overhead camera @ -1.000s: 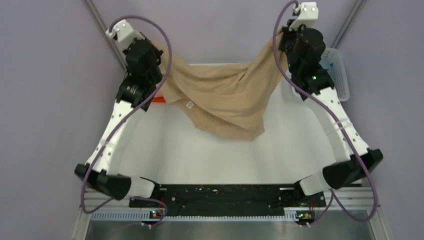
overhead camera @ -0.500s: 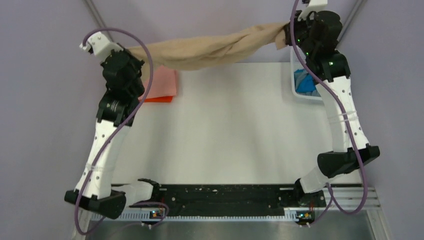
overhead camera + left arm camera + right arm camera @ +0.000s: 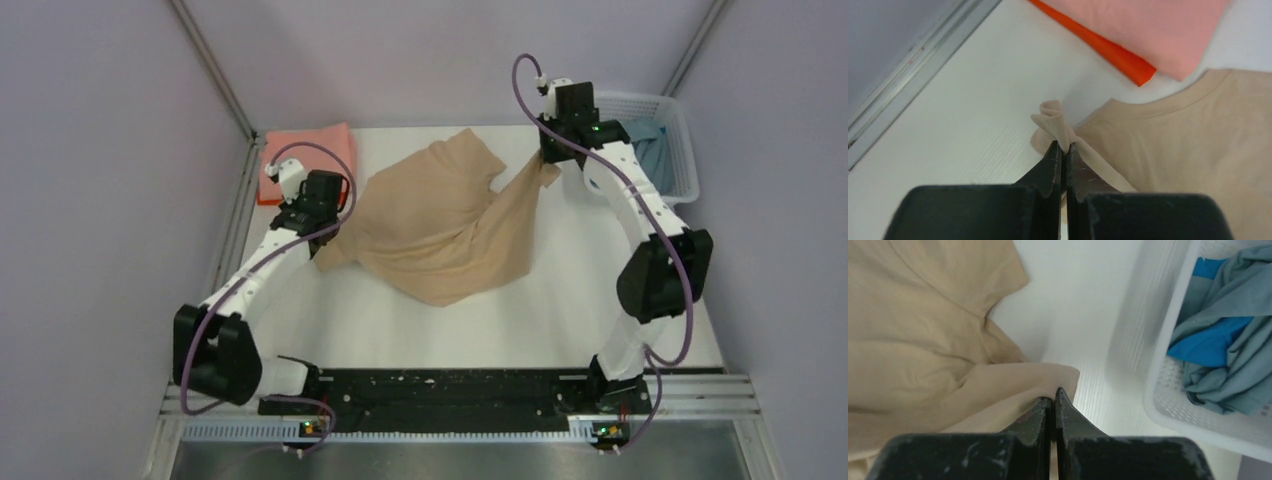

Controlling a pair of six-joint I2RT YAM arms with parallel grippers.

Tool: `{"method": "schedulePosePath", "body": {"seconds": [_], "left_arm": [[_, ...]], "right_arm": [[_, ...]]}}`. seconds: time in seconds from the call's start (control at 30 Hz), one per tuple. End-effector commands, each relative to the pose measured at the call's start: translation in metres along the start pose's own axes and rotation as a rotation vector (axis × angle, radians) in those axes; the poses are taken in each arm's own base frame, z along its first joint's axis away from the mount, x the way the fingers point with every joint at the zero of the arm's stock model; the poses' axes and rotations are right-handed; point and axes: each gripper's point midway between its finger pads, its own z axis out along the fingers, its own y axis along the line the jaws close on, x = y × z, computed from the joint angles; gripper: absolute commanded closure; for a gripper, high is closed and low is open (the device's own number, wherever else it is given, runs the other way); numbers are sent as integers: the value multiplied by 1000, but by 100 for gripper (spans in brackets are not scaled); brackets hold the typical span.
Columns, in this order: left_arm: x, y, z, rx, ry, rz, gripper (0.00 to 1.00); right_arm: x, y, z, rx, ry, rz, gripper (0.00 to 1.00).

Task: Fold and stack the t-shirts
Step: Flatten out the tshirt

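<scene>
The tan t-shirt [image 3: 440, 225] lies spread and wrinkled across the white table [image 3: 560, 300], between both arms. My left gripper [image 3: 1062, 146] is shut on a bunched corner of the tan t-shirt [image 3: 1198, 135] near the collar, at the table's left side [image 3: 322, 205]. At the far right, my right gripper [image 3: 1053, 396] is shut on another edge of the tan t-shirt [image 3: 923, 340], well above the table [image 3: 548, 158]. A folded salmon pink t-shirt [image 3: 310, 152] rests on an orange one [image 3: 1108, 50] at the far left.
A white lattice basket [image 3: 680, 135] at the far right corner holds blue [image 3: 1215, 342] and light blue-grey [image 3: 1243, 295] t-shirts. A metal rail [image 3: 913, 70] runs along the table's left edge. Purple walls close in the back and sides.
Both arms have come down and toward me from the raised stretch at the back, laying the tan t-shirt onto the table. Both grippers stay shut on it.
</scene>
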Motion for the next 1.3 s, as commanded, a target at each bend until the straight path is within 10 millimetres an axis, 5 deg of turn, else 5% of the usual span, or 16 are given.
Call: {"method": "schedulePosePath", "body": {"seconds": [0.0,0.17,0.2,0.27,0.37,0.5,0.6,0.7,0.73,0.77,0.8,0.87,0.97,1.03,1.27], "left_arm": [[22,-16,32,-59,49,-39,100],[61,-26,60,-118,159,12,100],[68,-27,63,-120,174,16,100],[79,-25,66,-128,194,16,100],[88,-21,64,-128,213,4,100],[90,-19,53,-80,226,-37,100],[88,-13,43,-57,214,-61,100],[86,-10,33,-31,219,-72,100],[86,-10,29,-18,231,-80,100],[87,-11,25,-2,241,-85,100],[88,-13,23,11,247,-91,100],[91,-15,20,38,256,-90,100],[94,-12,17,40,260,-85,100],[97,-9,16,38,262,-93,100],[104,-6,12,53,273,-99,100]], "right_arm": [[-29,-12,75,90,-110,94,100],[-34,-16,144,147,-120,143,97],[-34,-14,152,140,-124,145,90],[-35,-10,164,126,-125,143,61],[-41,-11,153,131,-131,137,31],[-44,-6,93,171,-175,105,2],[-20,9,43,200,-204,92,1],[39,23,-1,254,-174,159,1],[76,31,-7,250,-131,193,1],[87,40,-18,222,-145,265,2],[120,52,-19,172,-103,309,3],[153,83,-23,4,-66,353,7],[195,100,-25,-69,3,396,10],[208,106,-19,-81,16,406,12],[206,123,17,-108,-26,518,23]]}}
